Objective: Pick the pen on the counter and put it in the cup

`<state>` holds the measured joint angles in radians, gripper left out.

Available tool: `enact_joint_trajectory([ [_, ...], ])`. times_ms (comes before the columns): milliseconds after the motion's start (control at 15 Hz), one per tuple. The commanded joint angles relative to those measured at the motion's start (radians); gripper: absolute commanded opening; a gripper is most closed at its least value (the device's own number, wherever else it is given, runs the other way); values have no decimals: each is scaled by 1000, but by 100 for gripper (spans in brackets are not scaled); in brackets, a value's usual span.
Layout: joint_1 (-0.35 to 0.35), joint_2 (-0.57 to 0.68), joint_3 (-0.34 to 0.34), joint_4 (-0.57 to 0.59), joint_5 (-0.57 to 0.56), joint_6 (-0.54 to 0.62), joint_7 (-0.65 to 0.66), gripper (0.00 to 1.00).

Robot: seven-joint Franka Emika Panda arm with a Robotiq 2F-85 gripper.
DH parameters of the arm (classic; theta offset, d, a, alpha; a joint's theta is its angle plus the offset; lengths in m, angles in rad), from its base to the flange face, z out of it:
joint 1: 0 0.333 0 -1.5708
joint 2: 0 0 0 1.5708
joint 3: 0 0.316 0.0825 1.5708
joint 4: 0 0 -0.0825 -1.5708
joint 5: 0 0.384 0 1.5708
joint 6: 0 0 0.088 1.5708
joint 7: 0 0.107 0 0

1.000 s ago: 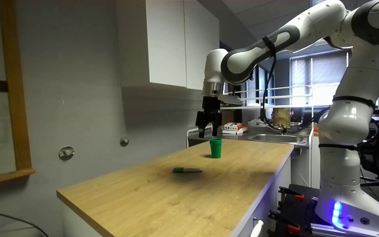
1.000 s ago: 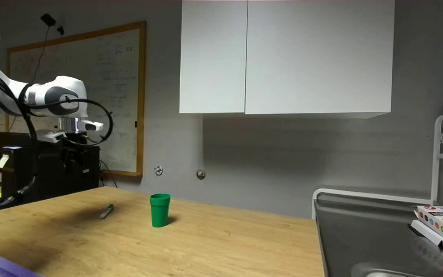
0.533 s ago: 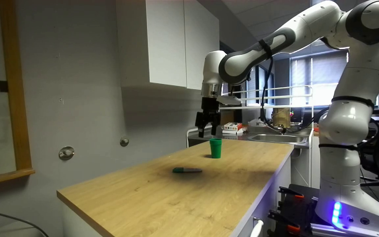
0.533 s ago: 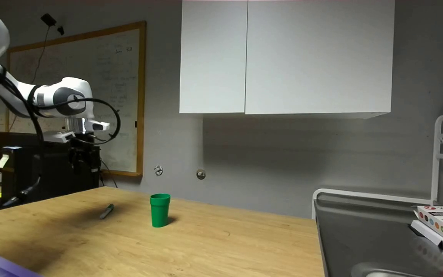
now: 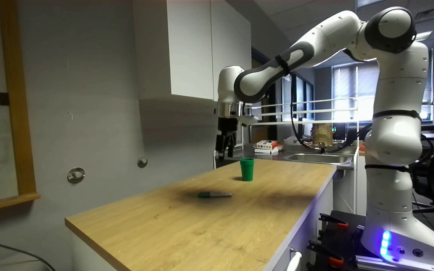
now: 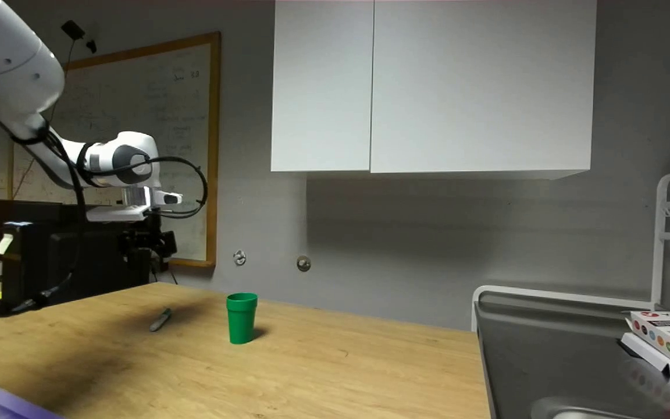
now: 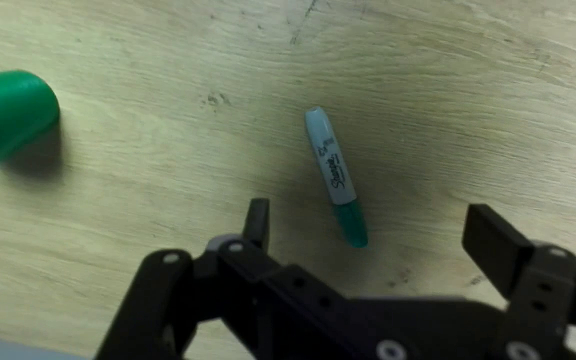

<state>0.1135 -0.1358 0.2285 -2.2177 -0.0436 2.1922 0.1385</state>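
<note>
Hovering jaws spread wide, cup [image 7: 10, 112] cropped by wrist view's left edge, pen [image 7: 337, 176] lettering partly illegible

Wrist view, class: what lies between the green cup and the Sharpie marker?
In the wrist view, no object lies between the green cup and the Sharpie marker: just wooden countertop, with the cup's shadow and small dark smudges.

Wrist view: tapered green plastic cup [image 7: 13, 112] cut off at left; black two-fingered claw [image 7: 368, 235] cut off at bottom and right. In an exterior view, upper left: white jointed arm [image 6: 18, 70] cut off, partly hiding wood-framed whiteboard [image 6: 137, 99].
</note>
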Motion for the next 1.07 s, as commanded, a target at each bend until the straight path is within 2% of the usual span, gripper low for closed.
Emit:
enact_joint_trajectory([
  [0, 41, 150, -4, 139, -26, -41, -118, 100],
  [467, 76, 366, -19, 273, -98, -128, -196, 100],
  [1000, 73, 503, -46, 364, -117, -194, -275, 100],
])
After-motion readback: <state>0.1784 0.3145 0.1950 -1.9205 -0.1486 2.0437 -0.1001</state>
